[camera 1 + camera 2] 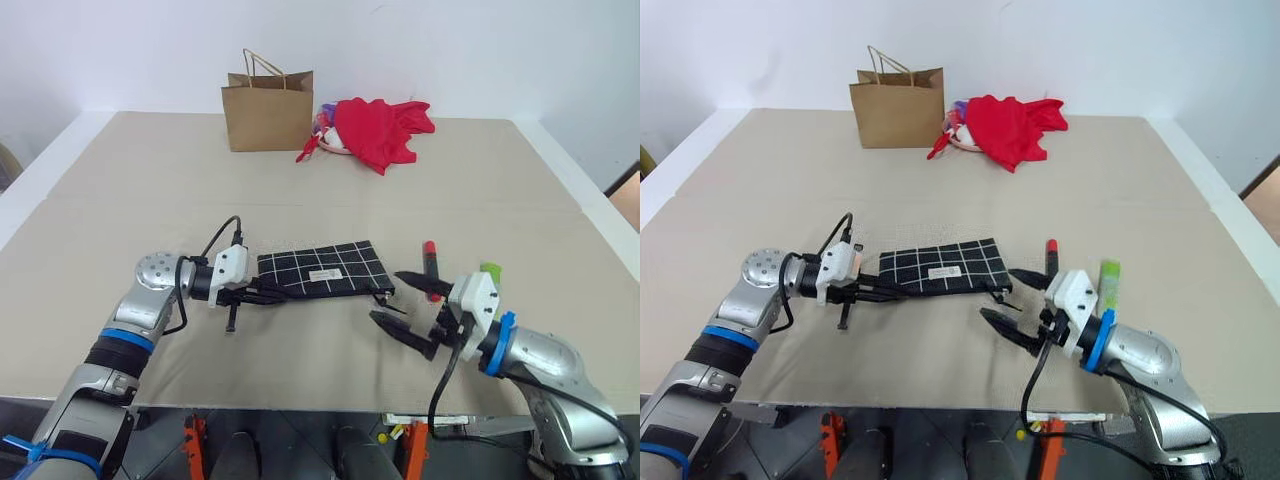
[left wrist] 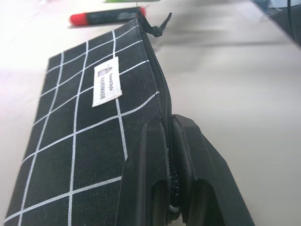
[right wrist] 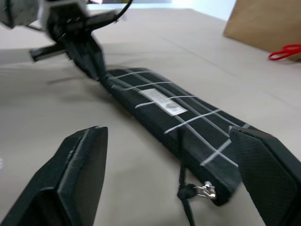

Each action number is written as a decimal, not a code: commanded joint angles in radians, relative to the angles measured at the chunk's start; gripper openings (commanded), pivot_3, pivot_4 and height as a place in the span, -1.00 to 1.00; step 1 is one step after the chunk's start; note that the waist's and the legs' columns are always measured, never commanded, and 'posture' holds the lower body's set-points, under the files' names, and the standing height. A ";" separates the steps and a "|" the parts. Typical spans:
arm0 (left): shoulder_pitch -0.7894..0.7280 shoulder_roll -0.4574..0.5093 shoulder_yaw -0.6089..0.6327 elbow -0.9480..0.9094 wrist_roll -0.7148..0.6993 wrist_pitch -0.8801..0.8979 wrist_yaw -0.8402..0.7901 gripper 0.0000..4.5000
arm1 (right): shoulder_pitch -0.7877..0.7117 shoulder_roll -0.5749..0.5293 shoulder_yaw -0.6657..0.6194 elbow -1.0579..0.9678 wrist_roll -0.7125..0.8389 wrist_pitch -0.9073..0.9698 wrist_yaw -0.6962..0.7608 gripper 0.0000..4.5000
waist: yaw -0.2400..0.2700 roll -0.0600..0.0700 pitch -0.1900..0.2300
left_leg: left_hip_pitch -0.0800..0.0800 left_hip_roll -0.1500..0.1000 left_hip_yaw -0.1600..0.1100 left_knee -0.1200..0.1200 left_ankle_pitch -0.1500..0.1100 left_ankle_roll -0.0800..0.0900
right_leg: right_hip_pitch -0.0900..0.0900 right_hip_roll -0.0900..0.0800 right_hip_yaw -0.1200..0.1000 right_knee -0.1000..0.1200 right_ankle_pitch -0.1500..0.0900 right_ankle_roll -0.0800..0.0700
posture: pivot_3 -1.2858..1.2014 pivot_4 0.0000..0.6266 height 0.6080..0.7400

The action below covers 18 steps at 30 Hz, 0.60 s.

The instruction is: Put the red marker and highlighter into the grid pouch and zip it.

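Note:
The grid pouch (image 1: 320, 270) lies across the middle of the table, white label up, with its zipper pull (image 3: 202, 190) at its right end. My left gripper (image 1: 265, 293) is shut on the pouch's left end, its fingers (image 2: 141, 179) pinching the zipper edge. My right gripper (image 1: 386, 296) is open just off the pouch's right end, with nothing between its wide-apart fingers (image 3: 80, 165). Right of the pouch lies the red marker (image 1: 431, 268), red cap pointing away from me. The light-green highlighter (image 1: 1108, 280) lies further right, partly hidden behind my right wrist.
A brown paper bag (image 1: 268, 110) stands at the back of the table. A red cloth (image 1: 375, 130) is heaped beside it on the right. The table's front edge runs just below both arms.

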 commanded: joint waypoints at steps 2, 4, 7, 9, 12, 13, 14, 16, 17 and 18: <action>0.013 0.005 0.025 -0.064 -0.013 0.020 0.000 -1.00 | -0.033 0.016 0.014 -0.002 -0.026 -0.040 -0.027 0.99 | 0.001 0.000 0.000 | 0.000 0.000 0.000 0.001 0.001 -0.001 | 0.000 0.000 0.000 0.000 0.000 -0.003 | 0.03 -0.52 1.00; 0.023 0.004 0.025 -0.080 -0.011 0.025 0.001 -1.00 | -0.049 0.025 0.024 0.023 -0.037 -0.045 -0.036 0.99 | 0.001 -0.001 0.000 | 0.000 0.000 0.000 0.003 0.001 -0.002 | 0.001 0.000 0.000 0.000 0.001 -0.003 | 0.03 -0.52 1.00; 0.031 0.006 0.029 -0.096 -0.012 0.032 0.002 -1.00 | -0.057 0.023 0.040 0.054 -0.049 -0.054 -0.028 0.99 | 0.004 -0.001 0.000 | 0.000 0.000 0.000 0.003 0.002 -0.002 | 0.001 0.000 0.000 0.000 0.001 -0.003 | 0.03 -0.52 1.00; 0.035 0.007 0.031 -0.104 -0.012 0.036 0.002 -1.00 | -0.057 0.017 0.055 0.072 -0.060 -0.065 -0.014 0.99 | 0.004 -0.001 0.000 | 0.000 0.000 0.000 0.003 0.002 -0.002 | 0.001 0.000 0.000 0.000 0.001 -0.003 | 0.03 -0.52 1.00; 0.033 0.007 0.039 -0.108 -0.015 0.047 0.009 -1.00 | -0.054 0.007 0.084 0.087 -0.092 -0.101 0.009 0.99 | 0.006 -0.001 0.000 | -0.001 0.000 0.000 0.002 0.002 -0.002 | 0.001 0.000 0.000 0.000 0.000 -0.002 | 0.03 -0.52 1.00; 0.030 0.006 0.044 -0.105 -0.013 0.048 0.014 -1.00 | -0.051 0.001 0.090 0.091 -0.105 -0.120 0.016 0.99 | 0.006 -0.001 0.000 | -0.001 0.000 0.000 0.001 0.002 -0.002 | 0.001 0.000 0.000 0.000 0.000 -0.002 | 0.03 -0.52 1.00; 0.029 0.005 0.047 -0.103 -0.013 0.048 0.017 -1.00 | -0.048 -0.008 0.095 0.093 -0.120 -0.140 0.025 0.99 | 0.006 -0.001 0.000 | -0.001 0.000 0.000 0.001 0.001 -0.002 | 0.000 0.000 0.000 0.000 0.000 -0.001 | 0.03 -0.52 1.00; 0.025 0.003 0.052 -0.101 -0.014 0.051 0.024 -1.00 | -0.041 -0.024 0.101 0.098 -0.145 -0.172 0.035 0.99 | 0.007 -0.001 0.000 | -0.001 0.000 0.000 0.001 0.001 -0.002 | 0.000 0.000 0.000 0.000 0.000 -0.001 | 0.03 -0.52 1.00; 0.024 0.001 0.054 -0.104 -0.018 0.057 0.026 -1.00 | -0.037 -0.025 0.097 0.100 -0.144 -0.171 0.031 0.99 | 0.007 -0.001 0.000 | -0.001 0.000 0.000 0.001 0.001 -0.002 | 0.000 0.000 0.000 0.000 0.000 -0.001 | 0.03 -0.52 1.00; 0.023 0.000 0.055 -0.109 -0.020 0.062 0.028 -1.00 | -0.034 -0.026 0.092 0.102 -0.142 -0.170 0.026 0.99 | 0.007 -0.001 0.000 | -0.001 0.000 0.000 0.001 0.001 -0.002 | 0.001 0.000 0.000 0.000 0.000 -0.001 | 0.03 -0.52 1.00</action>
